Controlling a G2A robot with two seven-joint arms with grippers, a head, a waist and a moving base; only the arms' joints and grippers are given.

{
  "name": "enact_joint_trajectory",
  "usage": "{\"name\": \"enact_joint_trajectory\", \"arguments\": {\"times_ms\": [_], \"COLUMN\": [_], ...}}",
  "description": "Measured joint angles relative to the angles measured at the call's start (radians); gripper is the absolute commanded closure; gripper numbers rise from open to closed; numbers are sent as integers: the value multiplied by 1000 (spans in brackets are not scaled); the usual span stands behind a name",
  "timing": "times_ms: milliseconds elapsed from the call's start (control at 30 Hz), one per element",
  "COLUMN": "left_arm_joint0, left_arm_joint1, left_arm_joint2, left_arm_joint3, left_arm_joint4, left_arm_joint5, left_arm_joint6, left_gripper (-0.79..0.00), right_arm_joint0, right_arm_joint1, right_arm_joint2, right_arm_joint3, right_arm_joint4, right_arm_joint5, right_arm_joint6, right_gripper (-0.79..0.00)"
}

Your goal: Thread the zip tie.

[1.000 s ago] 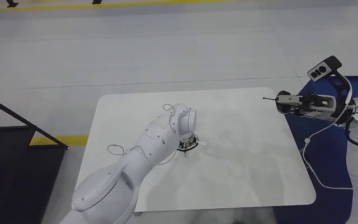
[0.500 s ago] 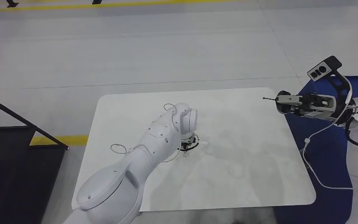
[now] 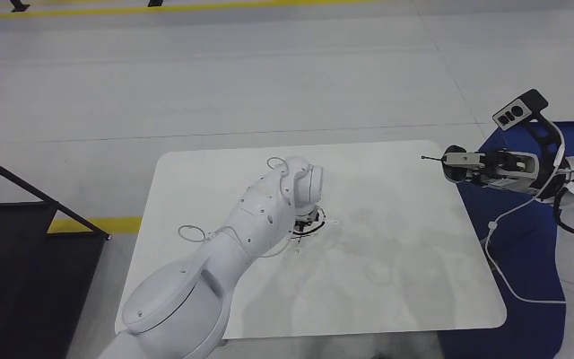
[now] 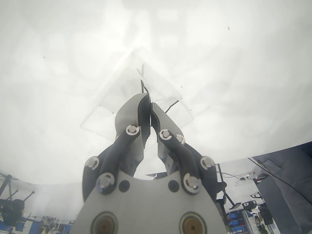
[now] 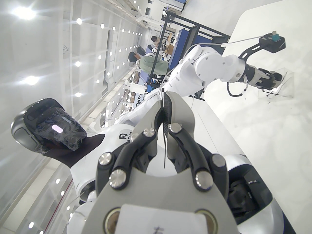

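Table (image 3: 404, 269): white, rounded corners; clear plate (image 4: 158, 74) mid-table.
Room: pale floor (image 3: 269, 72), yellow line (image 3: 179, 7) at far side.
L gripper (image 4: 149, 102): over plate, fingers together, black strand (image 4: 143, 86) at tips.
R gripper (image 5: 162, 103): off table's right edge, clamped on zip tie (image 5: 165, 147).
Change: L arm shifted slightly right and away; R unmoved.

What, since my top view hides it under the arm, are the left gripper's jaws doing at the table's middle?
Observer: In the left wrist view, the left gripper has its jaws shut. A black strand sticks out from between their tips, in front of a clear plate.
Operator: And the right one, off to the side?
Observer: The right wrist view shows the right gripper with its jaws shut on the zip tie, a thin black strip running down between them.
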Motion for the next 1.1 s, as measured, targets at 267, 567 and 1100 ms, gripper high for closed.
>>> {"name": "enact_joint_trajectory", "arguments": {"times_ms": [267, 567, 1100], "left_arm_joint0": [17, 134, 198], "left_arm_joint1": [51, 165, 208], "left_arm_joint2": [-59, -201, -339], "left_arm_joint3": [-139, -406, -520], "left_arm_joint4": [33, 89, -83], "left_arm_joint5": [37, 21, -107], "left_arm_joint6": [-65, -93, -221], "left_gripper": [0, 0, 0], "right_arm_joint0": [0, 0, 2], "right_arm_joint1": [0, 0, 10], "right_arm_joint2": [0, 0, 35], "right_arm_joint3": [0, 0, 8], "right_arm_joint4": [0, 0, -7], "right_arm_joint5": [0, 0, -57], "right_arm_joint6": [0, 0, -29], "right_gripper": [0, 0, 0]}}
